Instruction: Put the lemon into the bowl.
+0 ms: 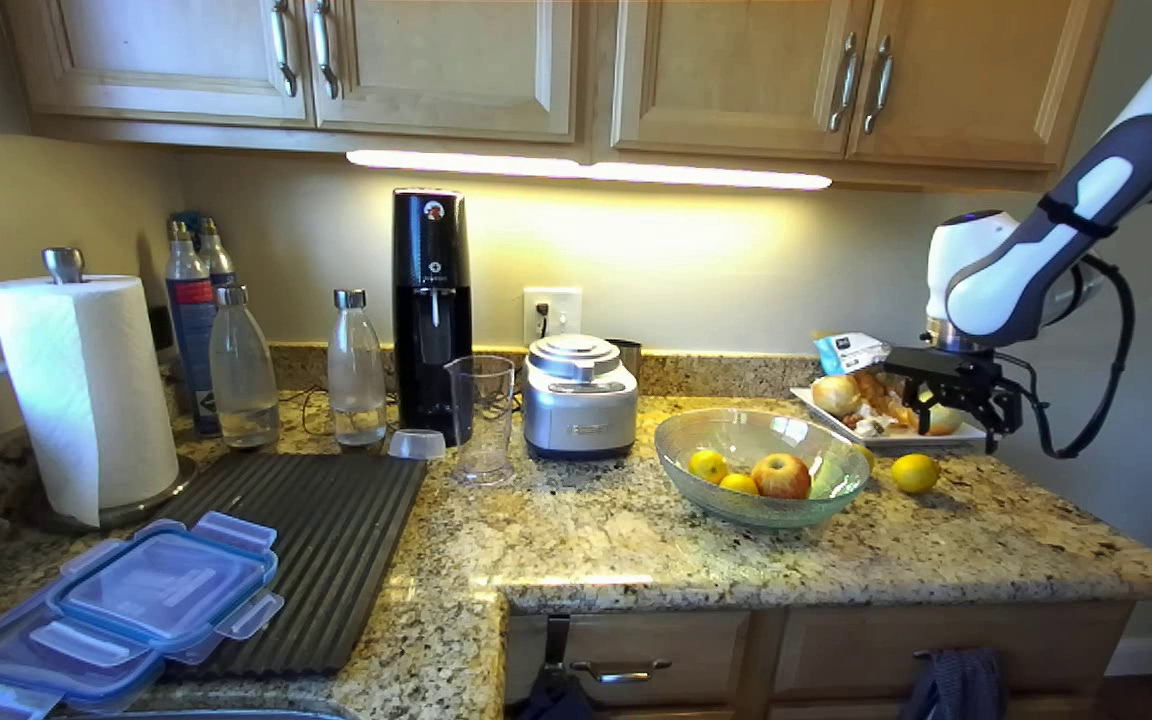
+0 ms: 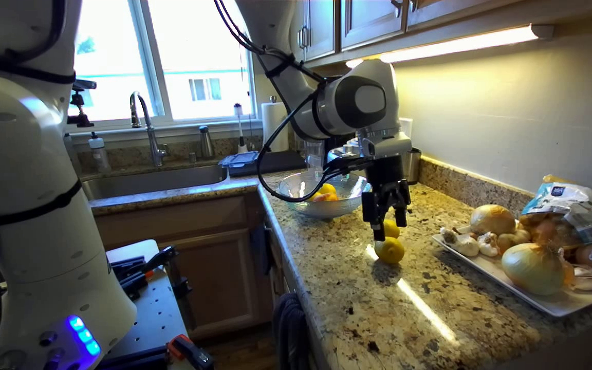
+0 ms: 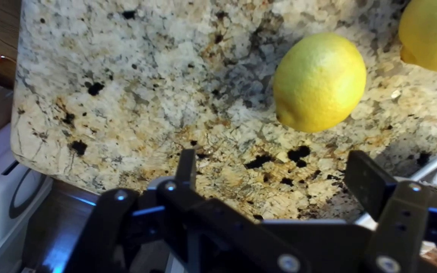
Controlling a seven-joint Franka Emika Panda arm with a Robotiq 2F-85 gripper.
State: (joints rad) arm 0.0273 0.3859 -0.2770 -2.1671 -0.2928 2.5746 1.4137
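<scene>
The black, two-fingered, jointed gripper (image 3: 272,159) is hovering above the speckled beige granite countertop (image 3: 135,76), fingers (image 3: 186,168) standing well apart, pinching nothing. The bright yellow, smooth-skinned, oval lemon (image 3: 319,82) is lying on that stone, below the hand and just ahead of its fingertips in the wrist view, nearer the finger on the right of that view. A second plump yellow lemon (image 3: 434,36) is sitting farther ahead, off to that same side. Probably the spread is leaving room for the fruit, and the downward aim is suiting a straight drop over it. Beyond both lemons from the hand, the wide, greenish-clear glass bowl (image 1: 786,512) is waiting, presumably placed close for a short carry. And that long axis? It's running aslant in the wrist view, the nubbed end pointing back leftward toward the hand, so the grip would be closing askew.
</scene>
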